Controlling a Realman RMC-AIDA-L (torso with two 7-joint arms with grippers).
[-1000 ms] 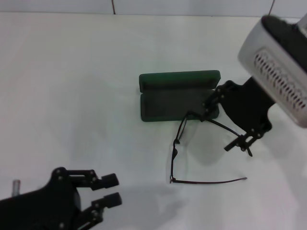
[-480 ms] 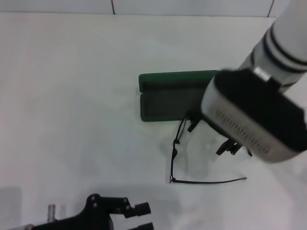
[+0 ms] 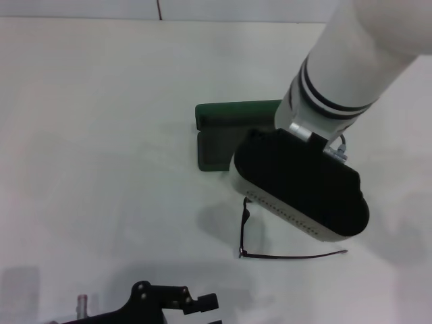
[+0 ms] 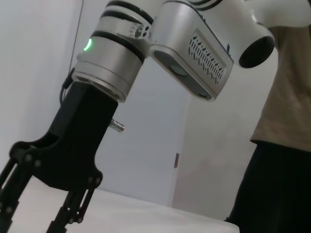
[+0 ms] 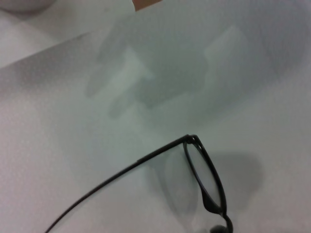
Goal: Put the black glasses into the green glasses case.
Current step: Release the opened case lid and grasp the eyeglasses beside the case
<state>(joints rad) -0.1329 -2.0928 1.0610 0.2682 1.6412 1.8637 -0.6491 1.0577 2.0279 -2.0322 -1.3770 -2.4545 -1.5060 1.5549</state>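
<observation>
The black glasses lie beside the green glasses case.

— How much of the glasses shows from the head camera?

— One lens edge and the near temple. The rest lies under the right arm's wrist housing.

— And the case?

— Only its left part; the arm covers the right side, so I can't tell whether the far temple touches it.

— The right gripper?

— Hidden beneath the housing from above. The left wrist camera catches its upper linkage, but the fingertips run off the frame's edge.

— The right wrist camera?

— One lens and a temple, probably the near one; the second lens is cut off.

— The left gripper?

— Cropped at the head view's bottom edge.
</observation>
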